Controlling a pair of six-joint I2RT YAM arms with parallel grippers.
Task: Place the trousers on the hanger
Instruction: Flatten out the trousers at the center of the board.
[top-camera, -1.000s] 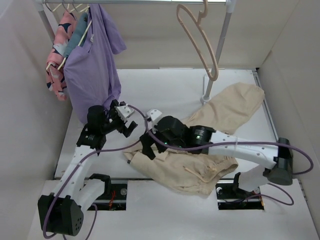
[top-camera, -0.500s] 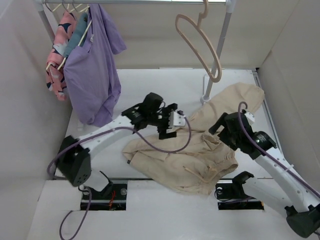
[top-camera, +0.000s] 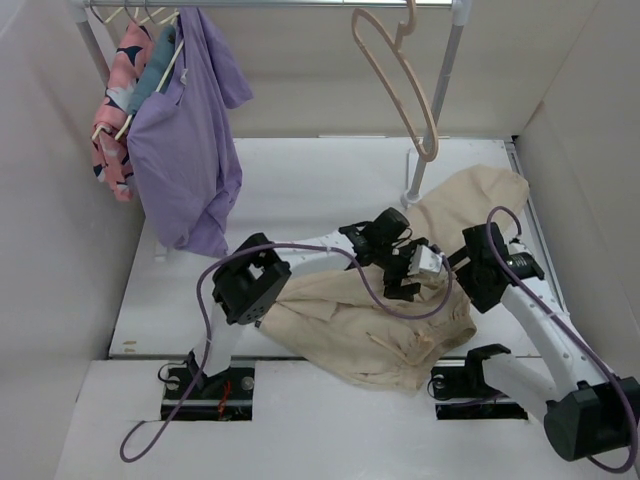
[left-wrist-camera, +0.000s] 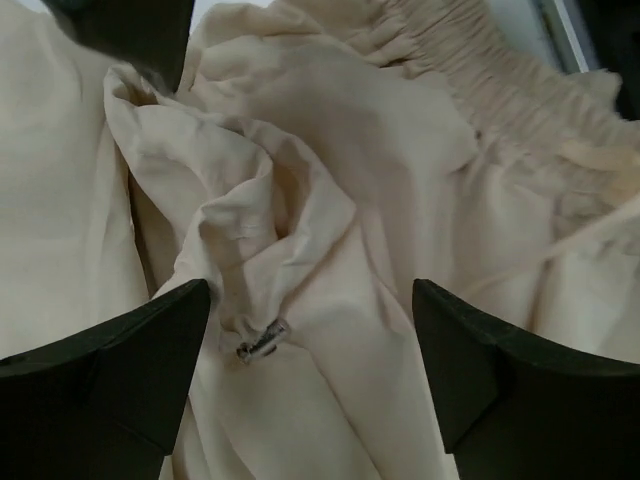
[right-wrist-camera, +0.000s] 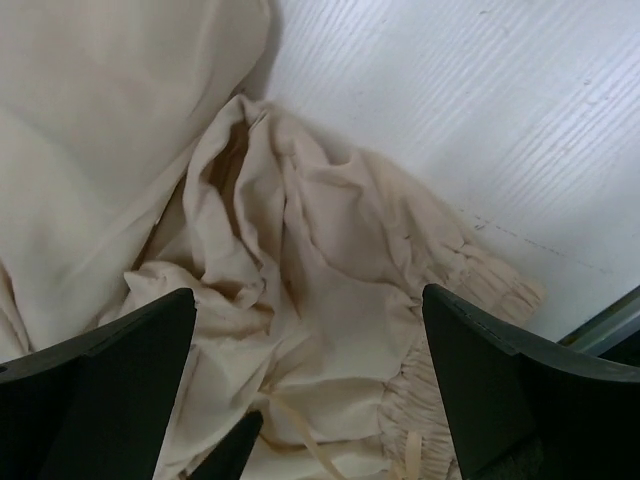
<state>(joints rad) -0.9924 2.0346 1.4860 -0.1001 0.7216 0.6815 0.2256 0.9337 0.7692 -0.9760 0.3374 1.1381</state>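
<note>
The cream-beige trousers (top-camera: 400, 320) lie crumpled on the white table, one leg stretching to the back right. The pale pink hanger (top-camera: 400, 75) hangs empty on the rail above. My left gripper (top-camera: 408, 272) is open just above the middle of the trousers; in its wrist view (left-wrist-camera: 310, 340) wrinkled cloth with a small metal piece lies between the fingers. My right gripper (top-camera: 468, 268) is open close beside it, over the waistband (right-wrist-camera: 480, 290) and drawstring; in its wrist view (right-wrist-camera: 305, 350) the cloth fills the gap between the fingers, ungripped.
A purple shirt (top-camera: 185, 140) and a pink patterned garment (top-camera: 115, 100) hang on wooden hangers at the back left. The rail's grey post (top-camera: 430, 130) stands behind the trousers. Walls close in the left and right sides.
My left arm has swung right across the table to above the trousers' middle. My right arm has drawn back from the left to the trousers' right side. The trousers have not moved.
</note>
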